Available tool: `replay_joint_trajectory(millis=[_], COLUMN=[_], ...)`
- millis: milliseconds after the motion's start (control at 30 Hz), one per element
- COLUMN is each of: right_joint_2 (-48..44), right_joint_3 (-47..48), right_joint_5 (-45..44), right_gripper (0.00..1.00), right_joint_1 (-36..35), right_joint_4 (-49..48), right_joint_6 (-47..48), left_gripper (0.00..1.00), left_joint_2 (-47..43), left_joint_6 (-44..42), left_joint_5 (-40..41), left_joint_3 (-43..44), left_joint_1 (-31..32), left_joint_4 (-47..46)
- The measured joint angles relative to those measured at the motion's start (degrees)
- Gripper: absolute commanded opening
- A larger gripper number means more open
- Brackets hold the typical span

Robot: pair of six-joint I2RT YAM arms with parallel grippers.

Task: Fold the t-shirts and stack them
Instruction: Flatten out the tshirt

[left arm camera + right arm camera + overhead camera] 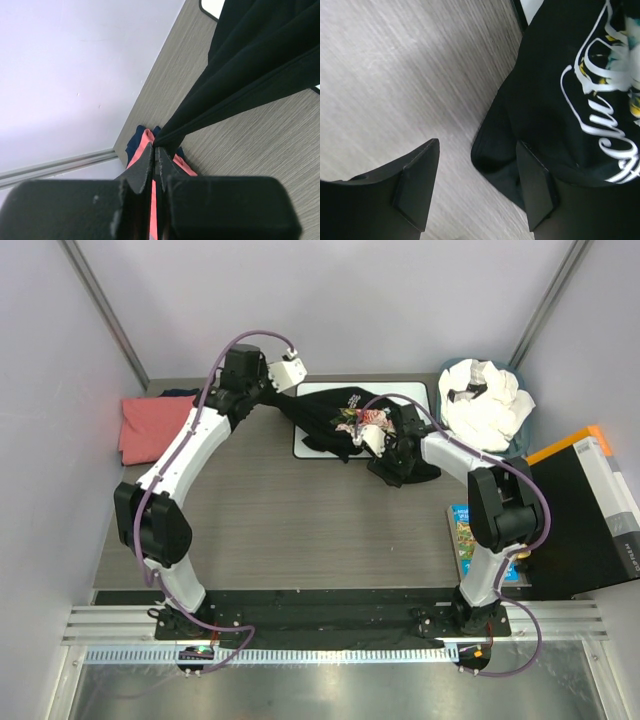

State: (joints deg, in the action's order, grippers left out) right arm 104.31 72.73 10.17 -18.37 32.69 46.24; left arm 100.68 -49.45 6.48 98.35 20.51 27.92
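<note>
Near edge: both my bases, then bare wood-grain table [300,530]. Near right: a colourful printed card [465,530] with a black box with an orange edge [590,505] just beside it.

Right gripper [477,150]: jaws apart, nothing clamped. It's low over the table at the near-right end of the black t-shirt [335,420]. A rolled edge of that tee sits in the gap. The right finger is against the cloth by the white script, and the left finger is clear of it, over bare table.

Black tee: bunched, rose print up. It lies partly on the white board with black rim [420,400] and spills off the board's near-right side onto the table.

Left gripper [154,155]: clenched tight on a pinch of the black tee at its far-left end. From there the cloth runs in taut folds toward the board.

Far left: coral-pink t-shirt [150,425], folded flat on the table, well apart from the board. A bit of dark blue cloth [131,145] shows at its edge.

Far right: white t-shirts [485,405] heaped loose in a bin [449,370] beside the board.
</note>
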Motion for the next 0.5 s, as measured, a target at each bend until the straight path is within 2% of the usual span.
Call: replay_joint_trajectory(millis=[67, 167, 200, 267, 433, 467, 500], right_joint_2=[1.2, 3.2, 3.7, 4.4, 5.1, 5.1, 5.1], right_joint_3=[-0.2, -0.3, -0.3, -0.3, -0.3, -0.3, -0.3], right_joint_5=[-0.7, -2.6, -3.0, -4.0, -5.7, -5.8, -6.0], right_gripper=[0.64, 0.5, 0.41, 0.29, 0.28, 0.22, 0.08], right_joint_1=[0.0, 0.0, 0.0, 0.0, 0.0, 0.0, 0.0], right_joint_4=[-1.2, -3.5, -4.1, -5.3, -6.4, -6.6, -6.6], right_joint_6=[0.0, -0.5, -0.7, -1.1, -1.3, -1.2, -1.1], left_gripper=[0.0, 0.0, 0.0, 0.0, 0.0, 0.0, 0.0], left_joint_2=[0.0, 0.0, 0.0, 0.0, -0.6, -0.7, -1.0], left_joint_6=[0.0, 0.0, 0.0, -0.1, -0.5, -0.5, -0.5], left_joint_5=[0.3, 0.7, 0.8, 1.0, 1.2, 1.3, 1.3], left_joint_3=[-0.4, -1.3, -1.6, -2.2, -5.8, -6.1, -7.1], left_joint_1=[0.0, 0.0, 0.0, 0.0, 0.0, 0.0, 0.0], left_joint_4=[-0.1, -0.2, -0.2, -0.4, -2.3, -2.4, -2.7])
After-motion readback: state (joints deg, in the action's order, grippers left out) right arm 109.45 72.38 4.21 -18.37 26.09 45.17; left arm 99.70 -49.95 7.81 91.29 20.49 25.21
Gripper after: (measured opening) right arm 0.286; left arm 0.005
